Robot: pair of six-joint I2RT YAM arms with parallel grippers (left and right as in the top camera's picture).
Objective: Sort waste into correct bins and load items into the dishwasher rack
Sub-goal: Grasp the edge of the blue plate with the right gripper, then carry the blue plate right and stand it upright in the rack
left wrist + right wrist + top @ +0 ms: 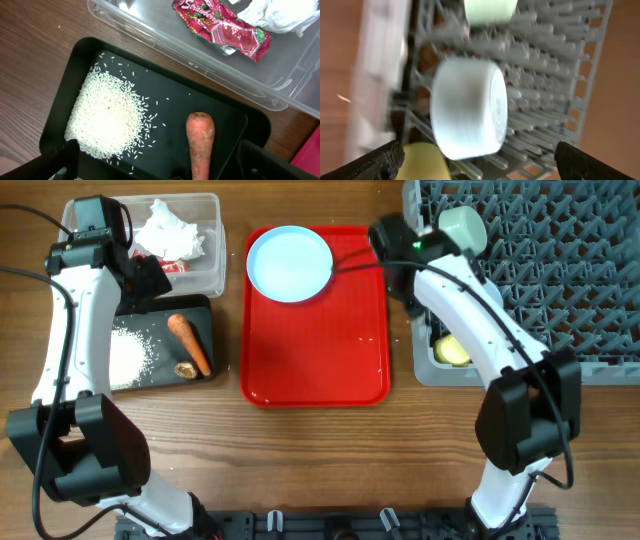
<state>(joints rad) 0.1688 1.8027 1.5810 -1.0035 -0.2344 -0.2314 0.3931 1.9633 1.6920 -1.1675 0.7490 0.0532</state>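
My left gripper [160, 167] is open above the black tray [80, 55], which holds loose rice [107, 117], the carrot [201, 145] and a brown scrap [186, 369]. The clear tub [150, 25] holds the red wrapper [222, 27] and the white napkin [280, 15]. My right gripper [480, 165] is open over the grey rack [555, 65], just above the light blue bowl [467, 107] lying on its side. The yellow cup [422, 160] and the pale green bowl [490, 10] sit in the rack. The light blue plate [290, 263] lies on the red tray. The spoon is out of view.
The red tray [315, 370] lies between the bins and the rack [560, 260]. The right arm [470, 310] crosses the rack's left edge. The left arm [70, 310] runs along the bins' left side. The right wrist view is blurred.
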